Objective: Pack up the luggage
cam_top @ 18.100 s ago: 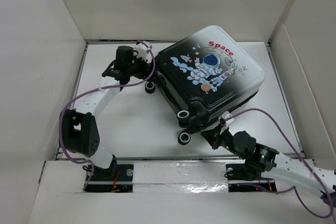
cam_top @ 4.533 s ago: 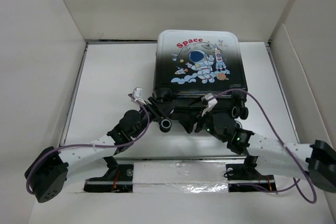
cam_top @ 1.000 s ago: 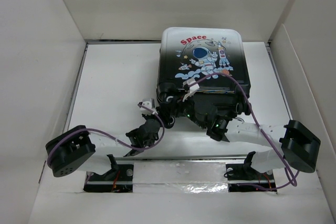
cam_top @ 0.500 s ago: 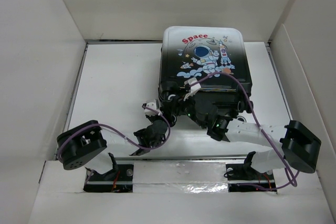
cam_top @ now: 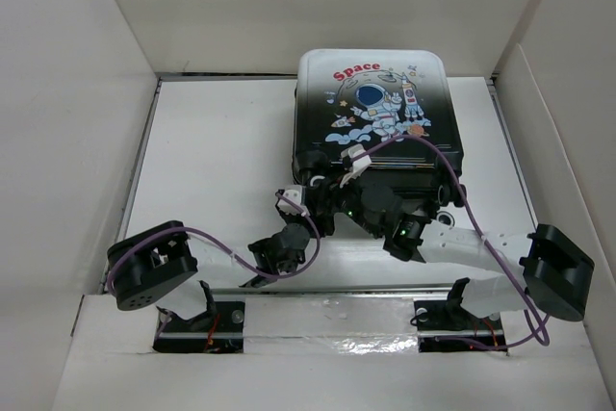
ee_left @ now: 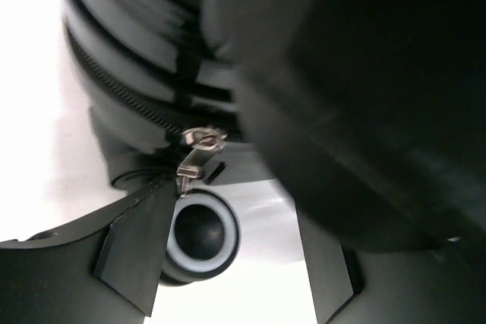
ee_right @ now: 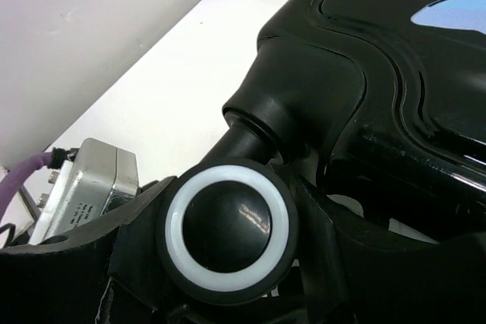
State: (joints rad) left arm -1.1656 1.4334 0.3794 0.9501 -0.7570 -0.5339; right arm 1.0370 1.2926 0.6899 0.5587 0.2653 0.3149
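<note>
The luggage point(cam_top: 375, 113) lies closed at the back centre, astronaut side up, wheels toward me. My right gripper point(cam_top: 332, 192) is at its near-left corner, shut on a black wheel with a white ring point(ee_right: 226, 225), one finger on each side of it point(ee_right: 231, 252). My left gripper point(cam_top: 310, 207) is just in front of the same corner. In the left wrist view its jaws point(ee_left: 231, 263) stand open around another white-ringed wheel point(ee_left: 201, 237), which sits by the left finger with a gap to the right one. A metal zipper pull point(ee_left: 196, 153) hangs from the shut zipper above it.
Tall cardboard walls point(cam_top: 77, 93) close in the white table point(cam_top: 212, 161) on the left, back and right. Purple cables point(cam_top: 433, 156) loop over both arms. The left wrist's silver camera box point(ee_right: 83, 187) sits close beside the right gripper.
My left gripper has moved right and forward to the luggage's near-left corner, and its jaws have narrowed. The right gripper has closed on a wheel. The luggage has hardly shifted.
</note>
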